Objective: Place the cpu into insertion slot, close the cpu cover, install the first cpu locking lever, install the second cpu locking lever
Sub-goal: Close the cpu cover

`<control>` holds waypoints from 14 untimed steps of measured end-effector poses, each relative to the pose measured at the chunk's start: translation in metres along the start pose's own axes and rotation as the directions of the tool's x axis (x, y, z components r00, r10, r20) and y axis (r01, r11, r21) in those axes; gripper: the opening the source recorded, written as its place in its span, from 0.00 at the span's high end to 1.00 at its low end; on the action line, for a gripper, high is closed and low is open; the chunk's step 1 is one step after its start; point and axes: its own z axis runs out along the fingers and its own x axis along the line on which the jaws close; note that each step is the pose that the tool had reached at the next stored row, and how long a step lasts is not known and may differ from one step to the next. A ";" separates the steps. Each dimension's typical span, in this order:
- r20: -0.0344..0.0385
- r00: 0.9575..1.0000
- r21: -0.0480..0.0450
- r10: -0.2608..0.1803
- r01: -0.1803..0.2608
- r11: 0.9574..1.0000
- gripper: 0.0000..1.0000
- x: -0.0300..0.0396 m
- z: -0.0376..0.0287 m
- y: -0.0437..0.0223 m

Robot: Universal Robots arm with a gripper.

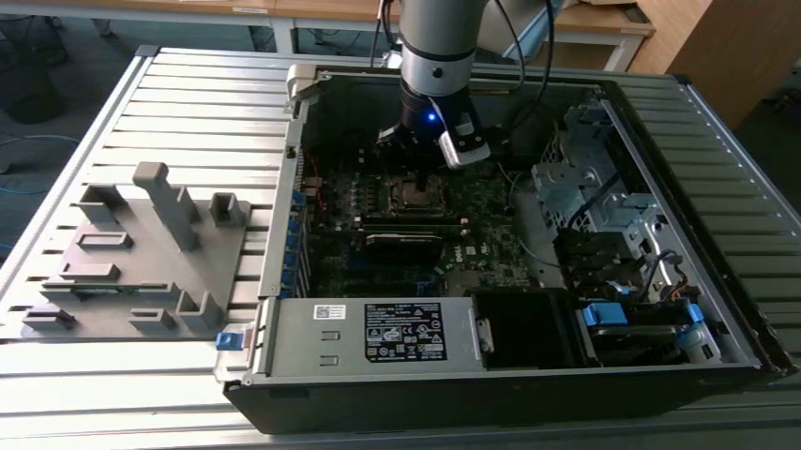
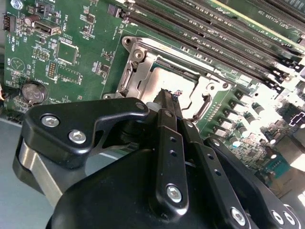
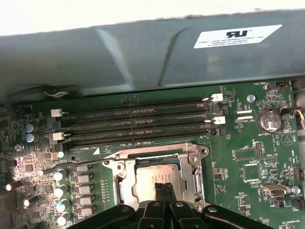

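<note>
Gripper (image 3: 163,186) hovers just above the cpu (image 3: 145,179); seemingly pinched closed.

Robotics lab bench, ribbed aluminium-profile worktable (image 1: 201,103), open black desktop computer case (image 1: 501,405) lying on it, grey moulded plastic parts fixture (image 1: 126,281) alongside, grey industrial robot arm (image 1: 438,37) reaching in, light wooden desks (image 1: 601,21) behind.

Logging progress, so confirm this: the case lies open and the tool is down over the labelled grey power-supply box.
Wrong place. The case lies open, but the tool is down over the cpu on the motherboard, as the first wrist view shows. The power-supply box sits apart from it in the exterior view.
</note>
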 end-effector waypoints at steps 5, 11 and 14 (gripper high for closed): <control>-0.002 1.000 0.000 0.000 0.000 1.000 0.90 0.0000 0.0001 0.0000; -0.021 1.000 0.003 0.000 0.000 1.000 0.90 0.0000 0.0002 0.0000; -0.021 1.000 0.002 -0.010 0.010 1.000 0.90 0.0000 0.0005 0.0000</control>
